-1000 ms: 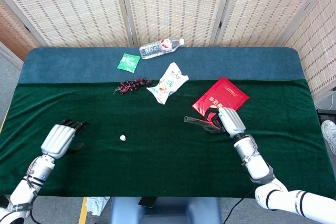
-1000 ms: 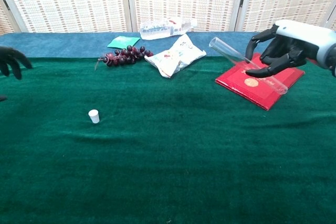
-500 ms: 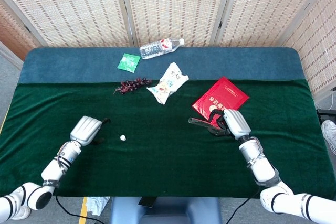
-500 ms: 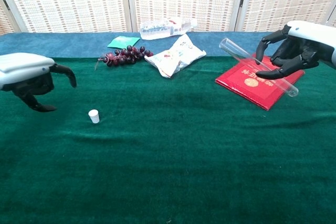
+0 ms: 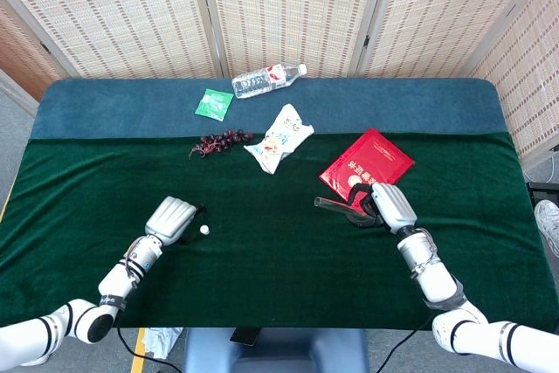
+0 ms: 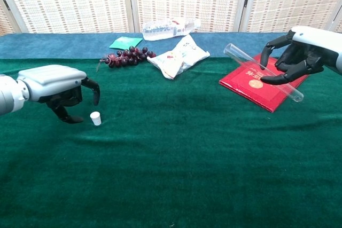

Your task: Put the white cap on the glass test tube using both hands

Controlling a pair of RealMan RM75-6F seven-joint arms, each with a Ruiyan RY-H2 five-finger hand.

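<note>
My left robot hand has slid in beside the small white cap standing on the green tabletop, fingers parted and empty, while my right robot hand holds the clear glass test tube tilted above the red booklet, its gold print unreadable.

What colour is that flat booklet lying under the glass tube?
The flat booklet is red, with a gold emblem; the chest view shows it best.

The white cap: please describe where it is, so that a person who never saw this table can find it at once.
On the green cloth covering the table's near part, look left of centre, just beside the fingers of the left hand. The white cap stands there alone, a tiny white cylinder, far smaller than anything else on the table.
</note>
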